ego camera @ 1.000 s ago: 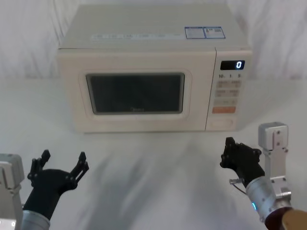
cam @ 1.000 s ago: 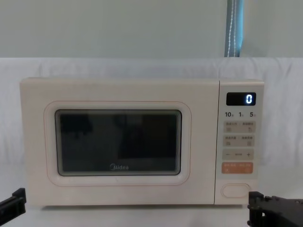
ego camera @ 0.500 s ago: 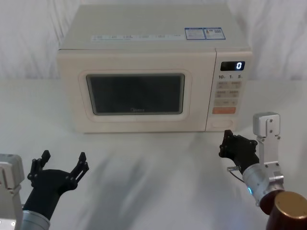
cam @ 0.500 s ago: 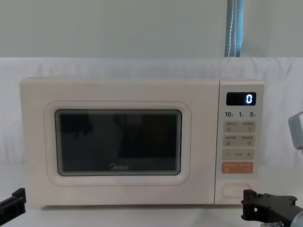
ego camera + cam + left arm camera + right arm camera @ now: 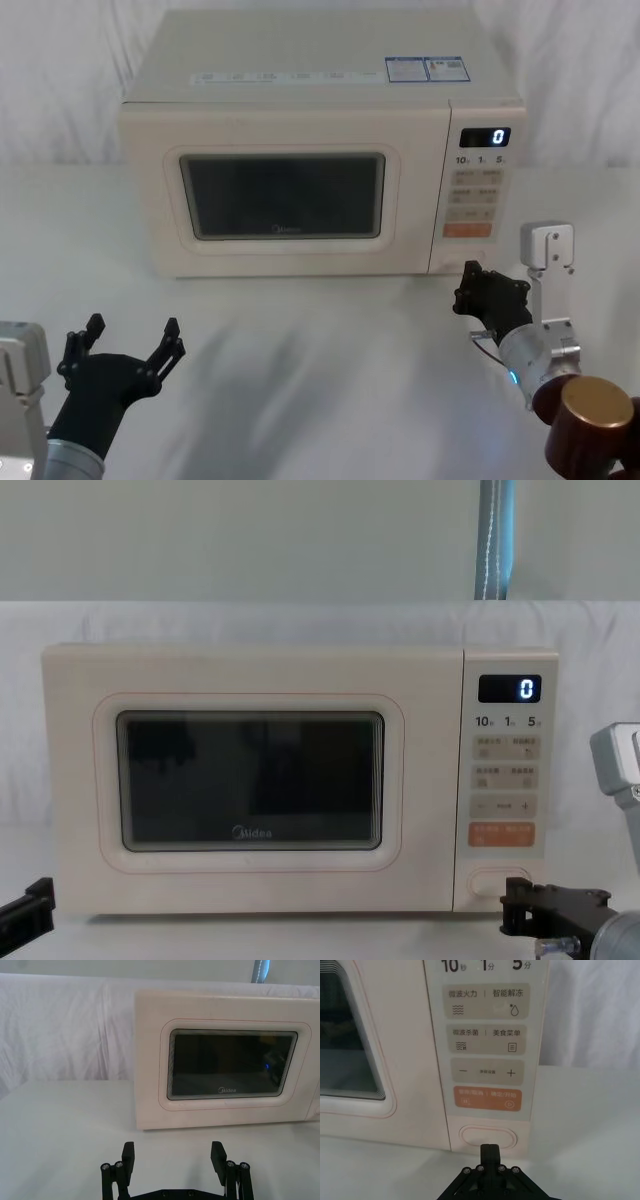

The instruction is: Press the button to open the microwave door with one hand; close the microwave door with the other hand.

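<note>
We see the microwave point(image 5: 320, 140) standing toward the far edge of the tabletop point(image 5: 320, 380), its long axis running left to right and its front facing us. The microwave door point(image 5: 250, 790) is flush with the body, its dark window wider than tall, with the control panel point(image 5: 506, 780) as a narrow upright strip on the right side. The button point(image 5: 487, 1137) sits at the bottom of that panel, a pill shape lying horizontally, just under the orange key point(image 5: 487, 1098).

Our right gripper point(image 5: 468, 287) reaches forward at the right side of the tabletop, pointing at the lower right corner of the microwave front. Its jaws are clenched together into a single tip, which in the right wrist view point(image 5: 489, 1149) lines up with the button and sits just short of it; we cannot tell whether it touches.

Our left gripper point(image 5: 130, 340) rests near the front left corner of the tabletop, well apart from the microwave, its jaws released and spread wide, pointing toward the door.
</note>
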